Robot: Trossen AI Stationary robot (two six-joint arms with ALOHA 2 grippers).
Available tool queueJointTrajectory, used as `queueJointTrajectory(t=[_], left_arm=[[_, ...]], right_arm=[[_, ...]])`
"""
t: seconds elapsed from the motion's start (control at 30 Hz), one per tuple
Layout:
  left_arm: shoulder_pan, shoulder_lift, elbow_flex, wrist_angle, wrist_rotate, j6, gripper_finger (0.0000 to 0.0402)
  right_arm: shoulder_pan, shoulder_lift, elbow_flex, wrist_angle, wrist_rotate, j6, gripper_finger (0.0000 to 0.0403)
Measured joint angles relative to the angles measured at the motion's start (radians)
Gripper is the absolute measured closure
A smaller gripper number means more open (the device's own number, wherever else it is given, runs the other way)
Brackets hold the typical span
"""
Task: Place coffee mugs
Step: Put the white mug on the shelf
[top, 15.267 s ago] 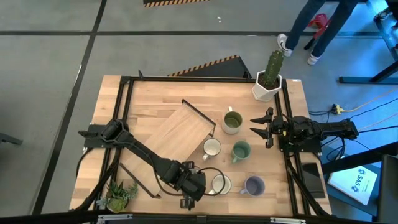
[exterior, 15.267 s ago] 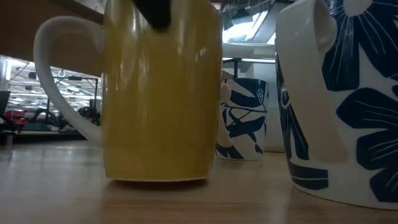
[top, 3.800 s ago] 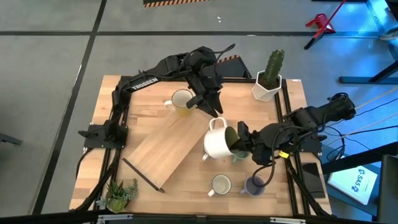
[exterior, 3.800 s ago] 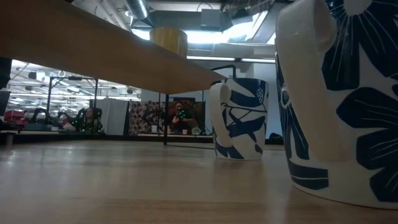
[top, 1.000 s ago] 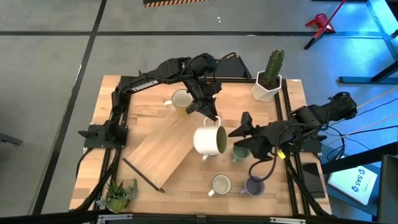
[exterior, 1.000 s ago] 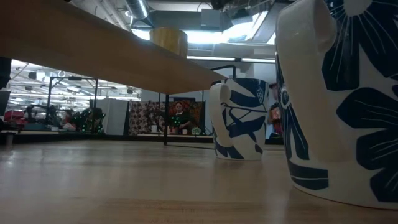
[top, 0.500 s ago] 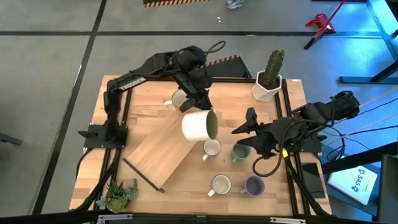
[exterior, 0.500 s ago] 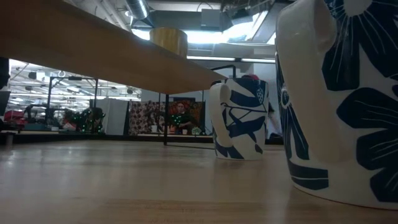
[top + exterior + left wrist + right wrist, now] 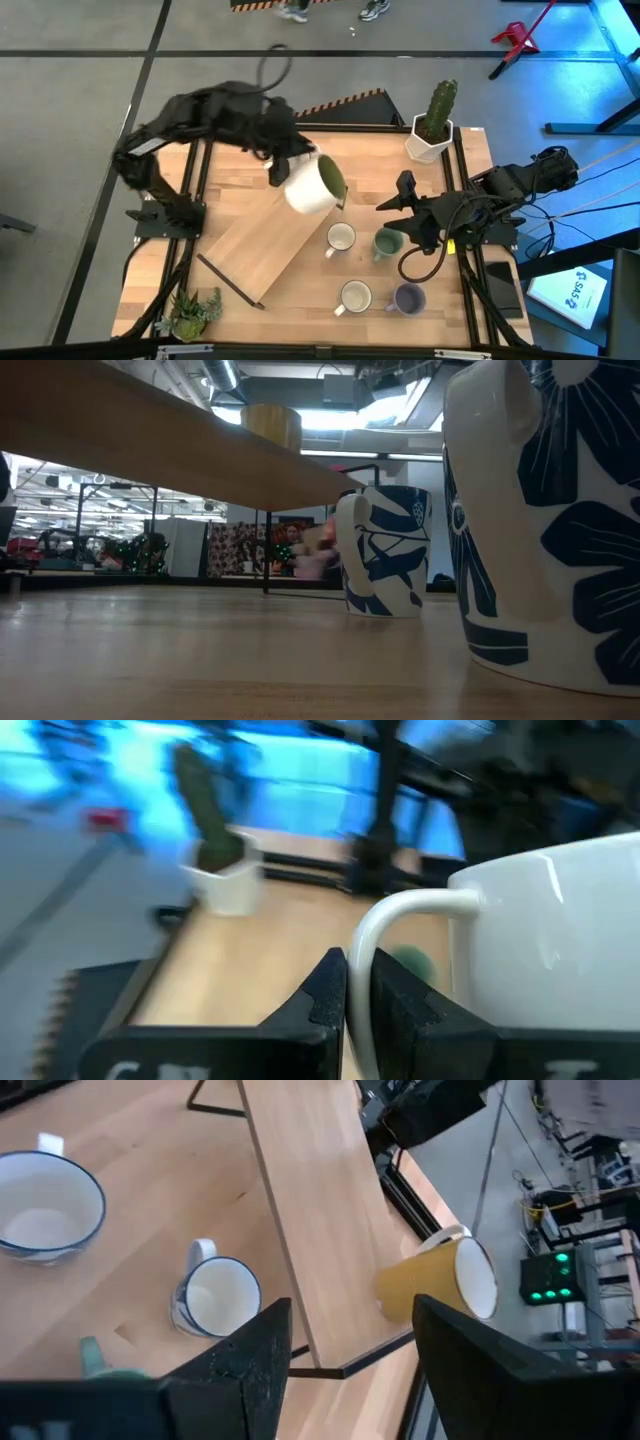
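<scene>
The left tool (image 9: 348, 982) has swung back-left, pinching the white mug (image 9: 311, 186) tilted aloft.

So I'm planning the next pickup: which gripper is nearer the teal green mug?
Right. The right gripper hangs well above the level of the teal green mug, fingers open. The left gripper is far across the table, shut on the handle of the olive-lined white mug.

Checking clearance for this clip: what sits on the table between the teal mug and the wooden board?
In the high view, one white mug stands between the teal mug and the board, apart from both. Otherwise that stretch of table is bare.
</scene>
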Motion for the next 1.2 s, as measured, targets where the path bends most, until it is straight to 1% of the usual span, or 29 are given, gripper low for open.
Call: queueJointTrajectory(t=[0.07, 0.13, 0.3, 0.4, 0.5, 0.57, 0.67, 0.83, 1.0, 1.1, 1.13, 1.2], left_arm=[[-0.056, -0.066, -0.091, 0.06, -0.138, -0.021, 0.0383], [-0.112, -0.132, -0.212, 0.149, -0.255, -0.059, 0.0383], [-0.234, -0.281, -0.586, 0.381, -0.477, -0.17, 0.0383], [-0.313, -0.363, -0.783, 0.527, -0.674, -0.201, 0.0383], [-0.38, -0.424, -0.94, 0.637, -0.834, -0.212, 0.0383], [-0.416, -0.453, -1.024, 0.668, -0.923, -0.263, 0.0383], [-0.47, -0.495, -1.124, 0.669, -1.052, -0.382, 0.0383], [-0.569, -0.516, -1.244, 0.673, -1.195, -0.496, 0.0383], [-0.642, -0.511, -1.316, 0.674, -1.323, -0.57, 0.0383], [-0.682, -0.504, -1.35, 0.667, -1.419, -0.593, 0.0383], [-0.692, -0.505, -1.359, 0.666, -1.439, -0.593, 0.0383], [-0.699, -0.506, -1.375, 0.669, -1.448, -0.603, 0.0383]], right_arm=[[0.0, 0.0, 0.0, -0.003, 0.001, 0.0, 0.021], [0.0, 0.0, 0.0, -0.006, 0.007, 0.0, 0.021], [0.0, 0.0, 0.0, -0.012, 0.019, 0.0, 0.021], [0.0, 0.0, 0.0, -0.022, 0.02, 0.004, 0.021], [0.0, 0.0, 0.0, -0.021, 0.02, 0.015, 0.021], [0.0, 0.0, 0.0, -0.021, 0.021, 0.027, 0.021], [0.0, 0.0, 0.0, -0.02, 0.027, 0.03, 0.021], [0.0, 0.0, 0.0, -0.018, 0.027, 0.036, 0.021], [0.0, 0.0, 0.0, -0.015, 0.028, 0.038, 0.021], [0.0, 0.0, 0.0, -0.014, 0.028, 0.038, 0.021], [0.0, 0.0, 0.0, -0.014, 0.03, 0.038, 0.021], [0.0, 0.0, 0.0, -0.014, 0.038, 0.037, 0.021]])
